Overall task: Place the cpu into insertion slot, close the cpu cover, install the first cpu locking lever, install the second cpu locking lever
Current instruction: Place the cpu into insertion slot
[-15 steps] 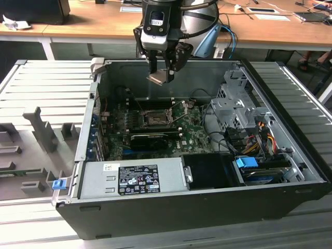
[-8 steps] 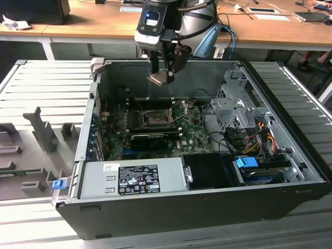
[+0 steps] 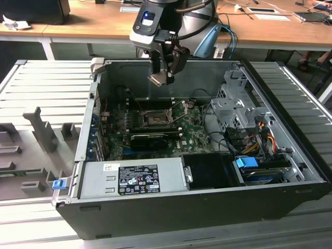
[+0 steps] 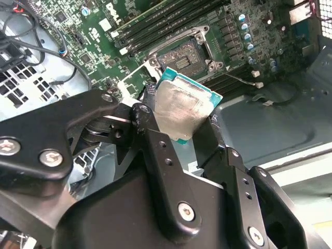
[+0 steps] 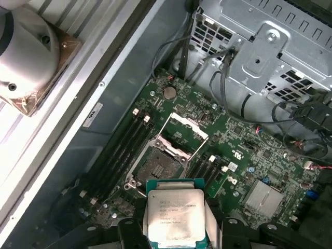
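Observation:
My gripper (image 3: 162, 78) hangs above the open computer case, shut on the cpu (image 3: 157, 79), a flat square chip with a silver-grey top. In both wrist views the black fingers (image 4: 154, 136) clamp the cpu (image 4: 181, 106) by its two sides, and it sits tilted between them. The cpu (image 5: 174, 215) is held high above the insertion slot (image 5: 158, 167), a dark square socket on the green board (image 5: 244, 155). The slot (image 3: 154, 119) lies bare. The cpu cover (image 5: 189, 125) stands swung open beside it.
The case holds a grey power supply (image 3: 132, 176) at the front, a metal drive cage (image 3: 233, 104) with cables at the exterior view's right, and a black card (image 3: 150, 140) just in front of the slot. Long memory slots (image 5: 116, 153) flank the socket. Grey fixtures (image 3: 41, 129) stand outside the case.

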{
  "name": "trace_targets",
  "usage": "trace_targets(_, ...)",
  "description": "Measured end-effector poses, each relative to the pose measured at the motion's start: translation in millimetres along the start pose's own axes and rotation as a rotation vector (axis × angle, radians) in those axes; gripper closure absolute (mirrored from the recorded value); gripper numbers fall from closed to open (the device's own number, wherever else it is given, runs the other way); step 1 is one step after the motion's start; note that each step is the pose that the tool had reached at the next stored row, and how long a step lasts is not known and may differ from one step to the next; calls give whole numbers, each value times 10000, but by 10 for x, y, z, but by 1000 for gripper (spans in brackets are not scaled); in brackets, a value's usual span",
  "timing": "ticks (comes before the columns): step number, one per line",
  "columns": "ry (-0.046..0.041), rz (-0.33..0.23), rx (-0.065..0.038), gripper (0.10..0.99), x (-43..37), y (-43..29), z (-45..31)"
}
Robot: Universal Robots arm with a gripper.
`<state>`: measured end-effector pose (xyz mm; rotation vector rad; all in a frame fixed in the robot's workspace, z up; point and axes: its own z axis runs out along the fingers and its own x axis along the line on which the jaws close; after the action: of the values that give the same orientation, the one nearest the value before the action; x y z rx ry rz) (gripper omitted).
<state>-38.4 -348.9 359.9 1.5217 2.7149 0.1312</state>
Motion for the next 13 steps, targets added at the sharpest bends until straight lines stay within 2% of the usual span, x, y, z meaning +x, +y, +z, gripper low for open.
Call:
trace_targets(6,-73,838,-15,557,0,-1,8)
trace_targets(13,-124,1421,-25,557,0,-1,14)
